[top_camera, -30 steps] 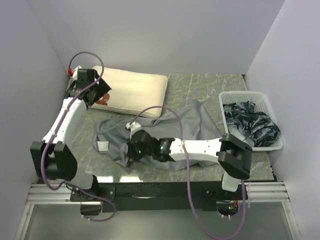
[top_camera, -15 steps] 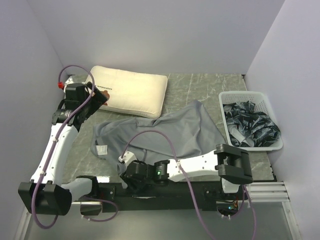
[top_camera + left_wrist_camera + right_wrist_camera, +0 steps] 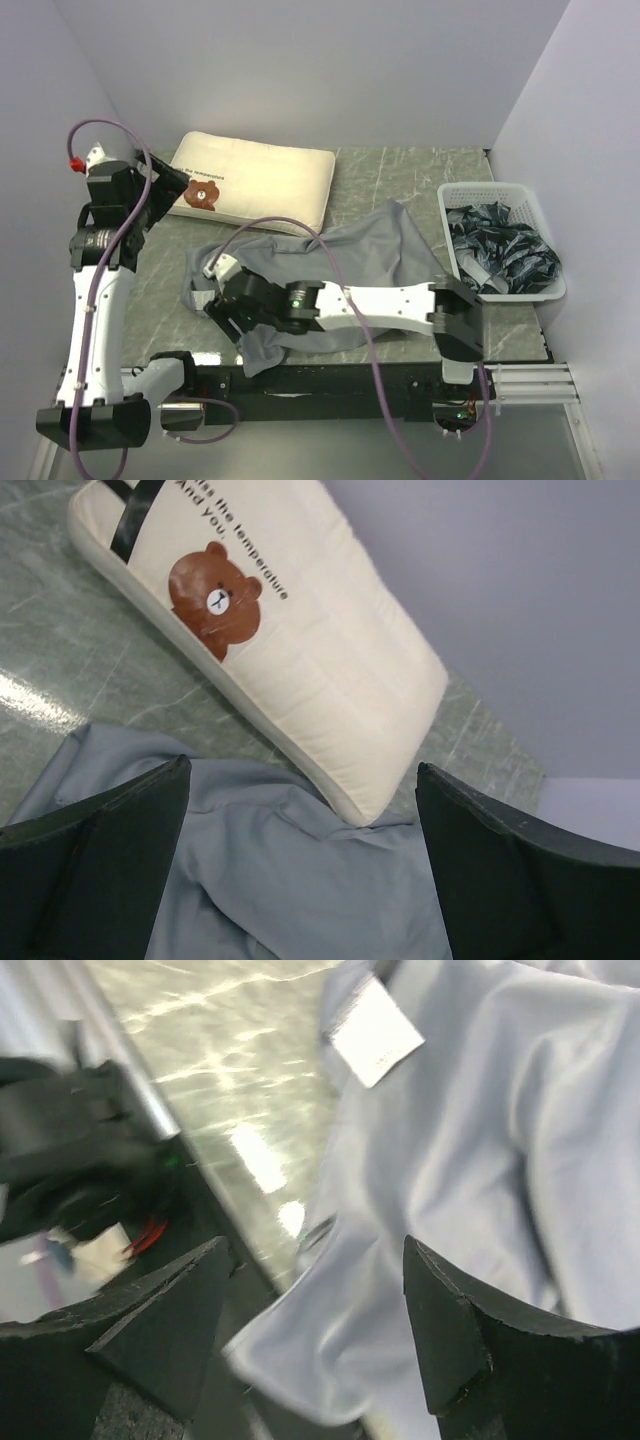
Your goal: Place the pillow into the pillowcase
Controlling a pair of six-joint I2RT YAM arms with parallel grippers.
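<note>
Your left gripper (image 3: 302, 770), apart and empty, is nearer the pillow (image 3: 255, 190): far-left, long axis left-right, bear end toward it; your right gripper (image 3: 312, 1250), apart, hangs over the pillowcase (image 3: 370, 255)

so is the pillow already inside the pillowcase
No, the pillow lies fully uncovered in the top view, with the crumpled grey pillowcase spread out in front of it.
</note>
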